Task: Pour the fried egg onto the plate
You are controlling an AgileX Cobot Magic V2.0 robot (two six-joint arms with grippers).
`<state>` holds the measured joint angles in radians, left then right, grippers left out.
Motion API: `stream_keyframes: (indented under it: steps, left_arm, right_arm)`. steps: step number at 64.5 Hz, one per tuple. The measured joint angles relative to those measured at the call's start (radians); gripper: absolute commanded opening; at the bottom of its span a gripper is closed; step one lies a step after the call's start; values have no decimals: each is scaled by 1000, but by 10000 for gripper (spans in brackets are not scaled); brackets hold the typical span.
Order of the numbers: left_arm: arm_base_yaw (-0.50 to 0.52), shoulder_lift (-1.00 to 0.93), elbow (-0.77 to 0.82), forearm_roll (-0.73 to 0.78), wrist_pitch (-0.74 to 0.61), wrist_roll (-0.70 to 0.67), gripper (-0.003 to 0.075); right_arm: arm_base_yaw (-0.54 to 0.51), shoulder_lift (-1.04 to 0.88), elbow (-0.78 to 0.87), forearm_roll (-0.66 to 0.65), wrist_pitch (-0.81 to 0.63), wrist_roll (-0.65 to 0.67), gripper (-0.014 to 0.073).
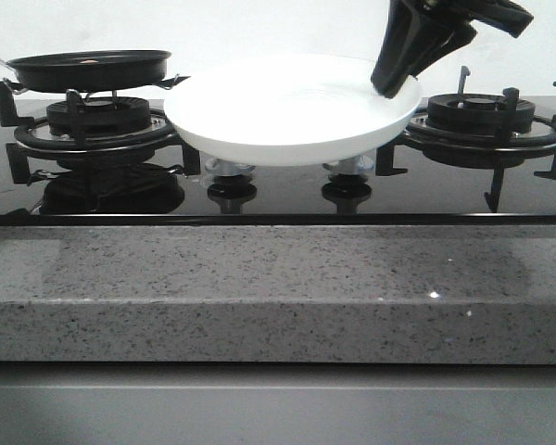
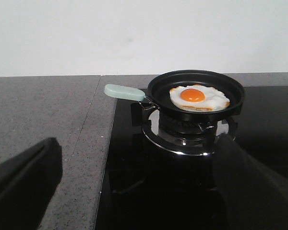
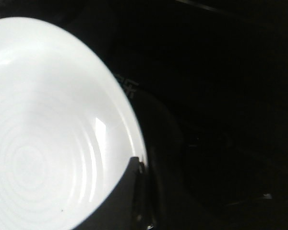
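Right end effector: clenched on the rim of the plate, holding it above the stove.
Left end effector: spread wide, grasping nothing.
Fried egg: in pan.

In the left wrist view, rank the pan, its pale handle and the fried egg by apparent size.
1. Black pan, clearly the largest.
2. Fried egg, filling roughly the middle of the pan.
3. Pale green handle, a little shorter than the egg is wide, and far slimmer.

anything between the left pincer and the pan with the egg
Nothing visible. The left pincer is open, facing the pan holding the fried egg; only bare counter and black glass hob lie between.
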<state>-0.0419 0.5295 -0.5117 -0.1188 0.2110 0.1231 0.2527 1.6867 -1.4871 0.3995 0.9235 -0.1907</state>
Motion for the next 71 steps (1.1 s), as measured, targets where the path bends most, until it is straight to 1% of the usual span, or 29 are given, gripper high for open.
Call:
stream_keyframes:
  steps: [8, 14, 20, 26, 30, 37, 49, 55, 61, 65, 71]
  left_arm:
    - [0, 0, 0, -2, 0, 0, 616]
    - [0, 0, 0, -33, -1, 0, 616]
    - [0, 6, -5, -103, 8, 0, 616]
    - [0, 42, -31, -211, 40, 0, 617]
    - [0, 102, -59, -310, 75, 0, 617]
    - [0, 231, -121, -405, 140, 0, 617]
    - [6, 468, -263, -468, 210, 0, 617]
    - [45, 578, -348, -509, 251, 0, 617]
    - [118, 678, -436, -582, 306, 26, 617]
    - [181, 744, -495, -673, 361, 79, 617]
    - [261, 830, -565, -829, 451, 203, 617]
  right_arm:
    - [0, 0, 0, 0, 0, 0, -57]
    - [0, 0, 0, 0, 0, 0, -57]
    - [0, 0, 0, 0, 0, 0, -57]
    - [0, 0, 0, 2, 0, 0, -57]
    - [0, 0, 0, 2, 0, 0, -57]
    - [0, 0, 0, 2, 0, 0, -57]
    - [0, 0, 0, 2, 0, 0, -57]
    - [0, 0, 0, 2, 0, 0, -57]
    - [0, 0, 0, 2, 0, 0, -57]
    - [0, 0, 0, 2, 0, 0, -57]
    - [0, 0, 0, 2, 0, 0, -57]
